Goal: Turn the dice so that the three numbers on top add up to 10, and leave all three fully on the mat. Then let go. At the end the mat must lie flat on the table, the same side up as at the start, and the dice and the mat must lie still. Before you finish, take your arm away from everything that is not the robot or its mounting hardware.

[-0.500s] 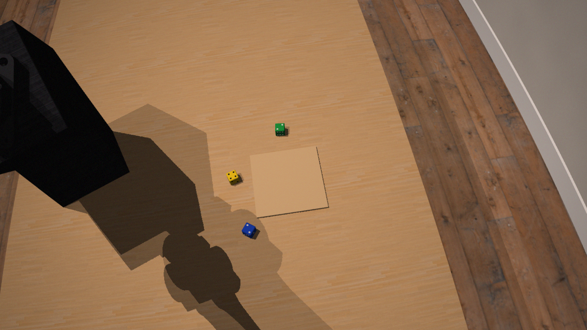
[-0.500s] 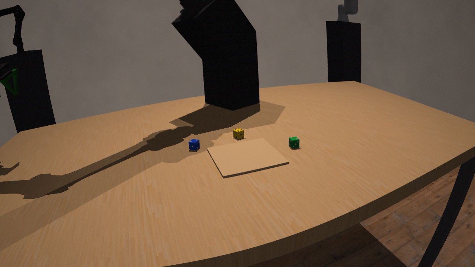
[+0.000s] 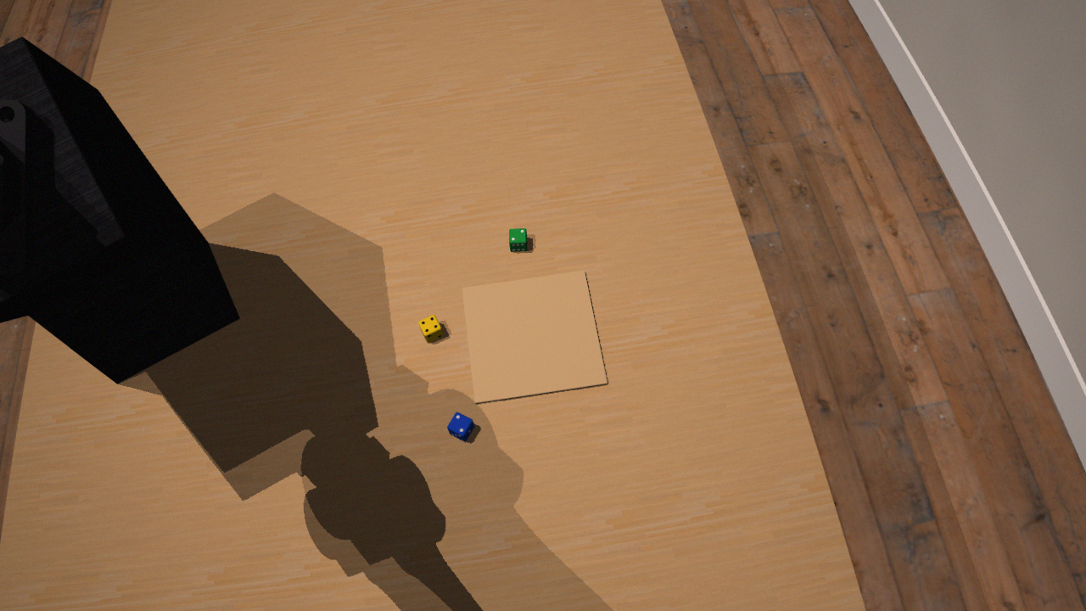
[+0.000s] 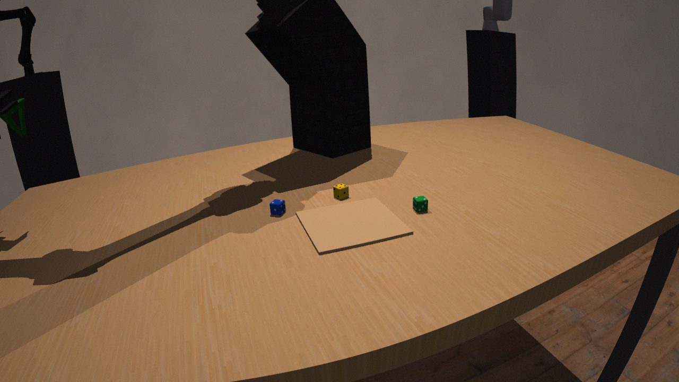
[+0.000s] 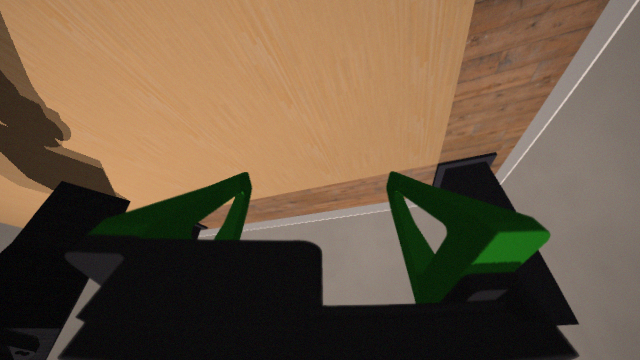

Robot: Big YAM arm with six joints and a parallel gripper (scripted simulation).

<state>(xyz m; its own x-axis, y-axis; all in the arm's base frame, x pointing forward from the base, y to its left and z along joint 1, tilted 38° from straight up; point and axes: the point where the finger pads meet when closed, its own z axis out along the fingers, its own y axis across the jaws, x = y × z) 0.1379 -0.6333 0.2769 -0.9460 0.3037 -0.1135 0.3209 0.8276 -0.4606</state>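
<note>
A tan square mat [image 3: 531,338] [image 4: 353,223] lies flat on the wooden table [image 3: 456,114] [image 4: 522,190] with nothing on it. Three dice sit on the table just off the mat. The green die [image 3: 517,238] [image 4: 420,204] is past the mat's far edge. The yellow die [image 3: 429,327] [image 4: 340,191] is beside its left edge with four pips up. The blue die [image 3: 460,425] [image 4: 277,207] is off its near left corner, in the arm's shadow. The top pips of the green and blue dice are too small to read. My gripper [image 5: 319,179] is open and empty, high over the table's edge and far from the dice.
The black arm base block [image 3: 98,227] [image 4: 327,95] stands on the table left of the dice. A black post [image 4: 491,73] stands behind the table's back right and a black stand [image 4: 42,123] at the far left. The wooden floor [image 3: 873,304] lies beyond the table's right edge.
</note>
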